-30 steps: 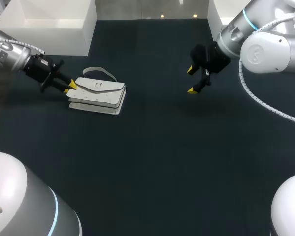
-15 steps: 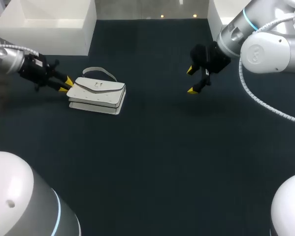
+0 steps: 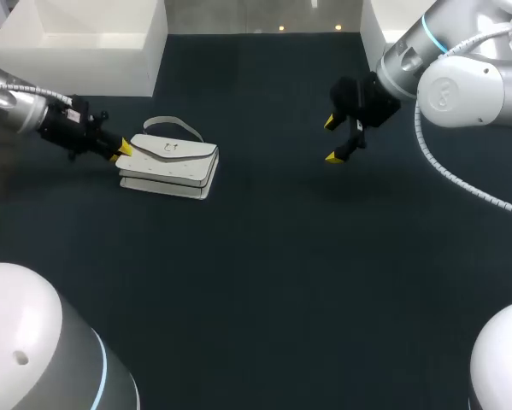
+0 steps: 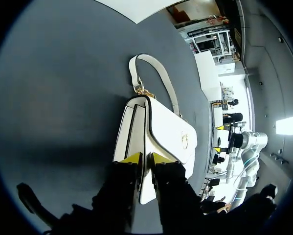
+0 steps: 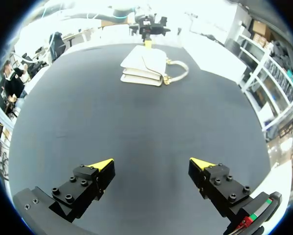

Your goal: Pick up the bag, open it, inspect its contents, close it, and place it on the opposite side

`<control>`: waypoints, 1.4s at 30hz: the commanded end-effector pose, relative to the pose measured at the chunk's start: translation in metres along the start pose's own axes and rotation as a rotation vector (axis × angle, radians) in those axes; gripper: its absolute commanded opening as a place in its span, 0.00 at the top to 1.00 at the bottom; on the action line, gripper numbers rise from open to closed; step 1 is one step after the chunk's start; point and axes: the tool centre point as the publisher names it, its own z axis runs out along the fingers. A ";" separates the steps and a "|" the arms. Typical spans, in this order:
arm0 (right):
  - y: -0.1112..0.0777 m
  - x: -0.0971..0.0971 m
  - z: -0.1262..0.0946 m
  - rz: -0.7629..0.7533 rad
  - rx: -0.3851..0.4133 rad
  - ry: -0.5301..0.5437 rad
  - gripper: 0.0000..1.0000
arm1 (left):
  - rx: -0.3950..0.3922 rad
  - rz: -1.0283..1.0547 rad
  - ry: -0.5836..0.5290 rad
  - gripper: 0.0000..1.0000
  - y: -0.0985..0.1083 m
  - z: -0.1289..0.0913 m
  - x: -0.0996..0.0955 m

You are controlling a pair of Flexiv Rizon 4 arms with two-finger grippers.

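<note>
**Left fingers pinched on the bag's left end**

My left gripper [image 4: 146,157] is clamped on the left end of the white bag [image 4: 168,129], with the front panel's side edge squeezed between both tips. The head view shows both tips there. The bag lies flat at the far left of the table [image 3: 264,282]. My right gripper [image 5: 153,164] hangs spread and empty, well apart to the right

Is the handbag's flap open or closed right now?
Closed: the white handbag lies flat, its flap folded down over the body, clasp on it.
</note>
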 end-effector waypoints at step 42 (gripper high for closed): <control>0.000 0.000 0.001 -0.001 -0.001 0.000 0.00 | 0.102 -0.114 0.113 0.73 0.042 0.053 0.052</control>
